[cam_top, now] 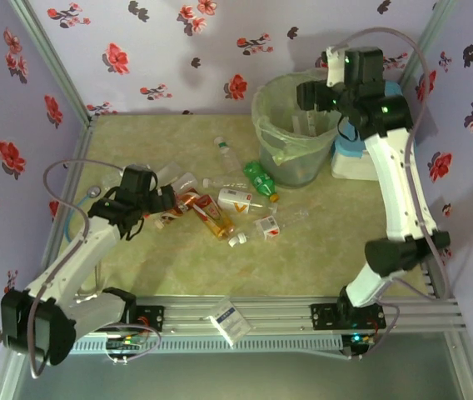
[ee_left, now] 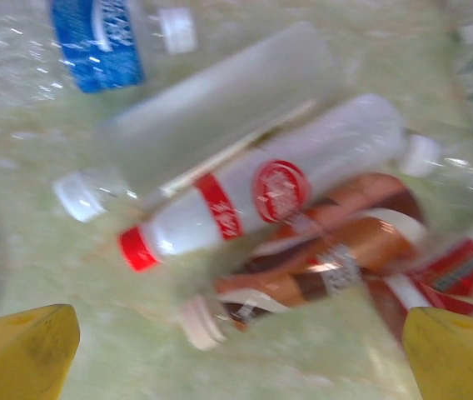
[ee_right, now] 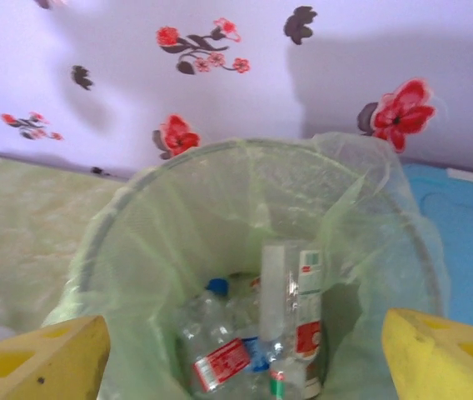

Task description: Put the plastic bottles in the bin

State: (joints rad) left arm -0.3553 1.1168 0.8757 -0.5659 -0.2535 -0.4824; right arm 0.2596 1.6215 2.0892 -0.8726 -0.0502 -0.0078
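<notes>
My left gripper (ee_left: 241, 367) hangs spread wide and empty over the heap of plastic bottles (cam_top: 220, 204) on the table (cam_top: 178, 267), and it is the nearer of my two to them. My right gripper (ee_right: 245, 362), fingers also wide apart with nothing between, is well away over the mouth of the bin (ee_right: 120, 225). Just ahead of my left fingertips lies a white bottle (ee_left: 303, 179), its long axis slanting across the gap, red cap toward my left finger. A brown-labelled bottle (ee_left: 336, 262) lies on its near side, roughly parallel and, I think, touching it, though the blur leaves that unsure. To take the white one I judge my wrist must turn so the fingers cross that slant. The overhead view shows the bottles reaching up to the bin; my right wrist view shows binned bottles (ee_right: 299, 317) down below my fingers.
</notes>
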